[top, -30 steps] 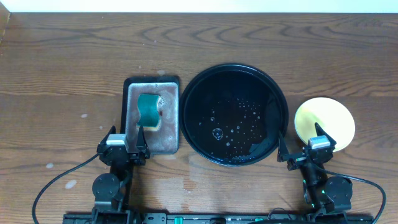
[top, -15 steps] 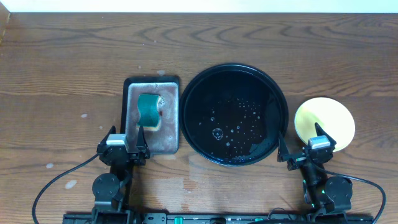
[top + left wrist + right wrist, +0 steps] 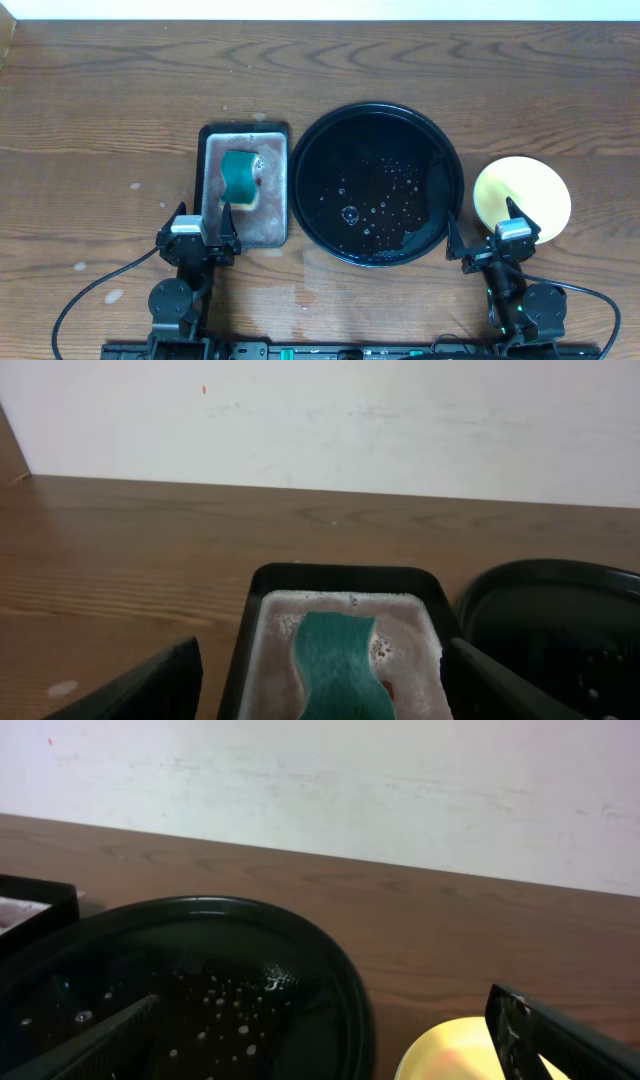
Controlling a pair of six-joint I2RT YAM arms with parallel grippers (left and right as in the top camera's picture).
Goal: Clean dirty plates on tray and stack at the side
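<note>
Shows the black tray (image 3: 330,150) mid-worktop (image 3: 100,100) with no plate in it, only beads of water (image 3: 350,213) on the glossy floor. Finds the plates (image 3: 530,185) just off its right rim on bare wood, pale yellow on top; no telling from above about any mint-blue ones beneath. Reads as a stack set aside there to hold clean ware out of the wet. Places the green sponge (image 3: 238,178) in the grey tray (image 3: 272,225) just left of the black one, lying in suds, presumably to contain the soap within easy reach of the left side. Has the left gripper (image 3: 203,214) raised at the near edge, just short of the grey tray, jaws released, spread wide, grasping nothing. Has the right gripper (image 3: 485,232) likewise at the near edge, between black tray and stack, jaws released and empty, one tip overlapping the yellow rim from overhead, contact uncertain. Looks like a rest pose on both sides, clear of the ware. Suggests the task at or near its end, given a full stack.
</note>
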